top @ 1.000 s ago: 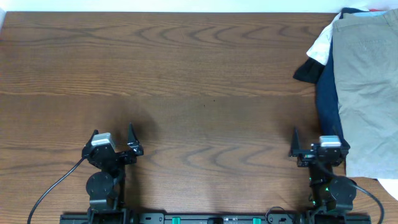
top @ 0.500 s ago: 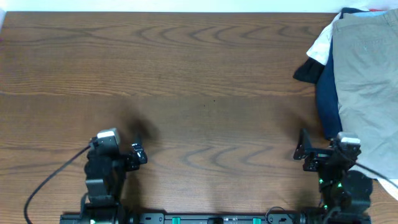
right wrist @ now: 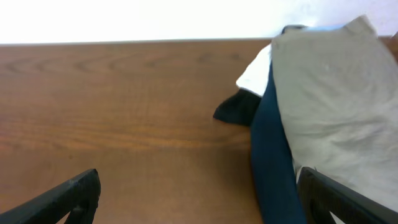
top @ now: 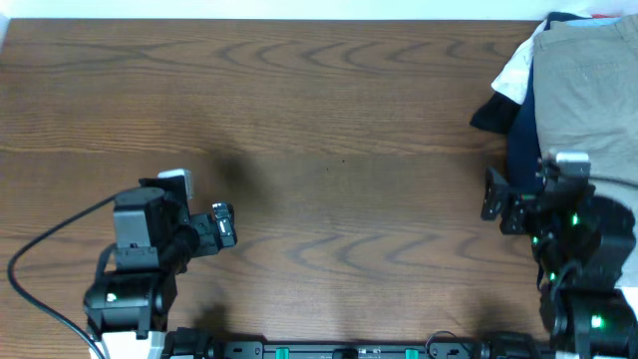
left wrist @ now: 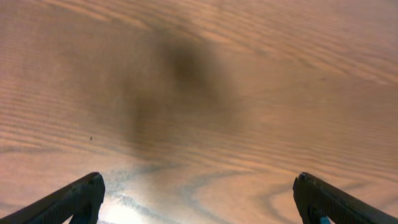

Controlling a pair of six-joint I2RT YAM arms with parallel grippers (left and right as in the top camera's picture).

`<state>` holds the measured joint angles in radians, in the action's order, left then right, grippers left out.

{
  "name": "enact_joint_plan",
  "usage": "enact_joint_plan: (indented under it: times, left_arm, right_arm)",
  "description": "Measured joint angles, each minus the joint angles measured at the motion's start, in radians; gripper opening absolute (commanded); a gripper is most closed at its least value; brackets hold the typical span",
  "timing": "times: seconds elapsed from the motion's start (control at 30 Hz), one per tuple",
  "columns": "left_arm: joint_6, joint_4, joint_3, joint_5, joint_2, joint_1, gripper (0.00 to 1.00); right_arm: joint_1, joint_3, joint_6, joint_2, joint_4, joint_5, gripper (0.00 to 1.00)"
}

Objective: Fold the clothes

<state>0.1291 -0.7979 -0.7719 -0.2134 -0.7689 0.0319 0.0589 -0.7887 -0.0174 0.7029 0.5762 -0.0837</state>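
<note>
Khaki shorts [top: 588,90], heaped on navy garment [top: 523,150] at right end of bench [top: 319,120]; left fingers [left wrist: 74,199] and right fingers [right wrist: 68,196] spread wide, empty; advisable: pinch khaki layer alone, drag to bare centre.

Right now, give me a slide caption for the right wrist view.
Open right gripper faces khaki shorts lying over a navy garment and a white garment on the table.

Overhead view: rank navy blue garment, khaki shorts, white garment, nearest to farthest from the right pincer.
1. Navy blue garment, just beyond the right pincer.
2. Khaki cotton shorts, atop the pile, further right.
3. White garment, at the pile's far left edge.
</note>
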Motion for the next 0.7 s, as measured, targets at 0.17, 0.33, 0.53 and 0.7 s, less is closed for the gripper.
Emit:
enact_joint_plan:
  times: [0.17, 0.33, 0.53, 0.7]
  left_arm:
    - [-0.030, -0.065, -0.116, -0.026, -0.035, 0.000, 0.98]
    - [-0.049, -0.116, -0.185, -0.035, -0.072, 0.000, 0.98]
    - [-0.052, -0.135, -0.190, -0.040, -0.118, 0.000, 0.98]
    - [-0.052, -0.135, -0.190, -0.043, -0.132, 0.000, 0.98]
  right_arm:
    - [0.001, -0.143, 0.013, 0.228, 0.122, -0.006, 0.99]
    - [0.026, -0.318, 0.029, 0.508, 0.240, -0.011, 0.99]
    - [0.030, -0.394, 0.028, 0.663, 0.057, 0.030, 0.98]
    - [0.042, -0.407, 0.024, 0.763, -0.171, 0.178, 0.94]
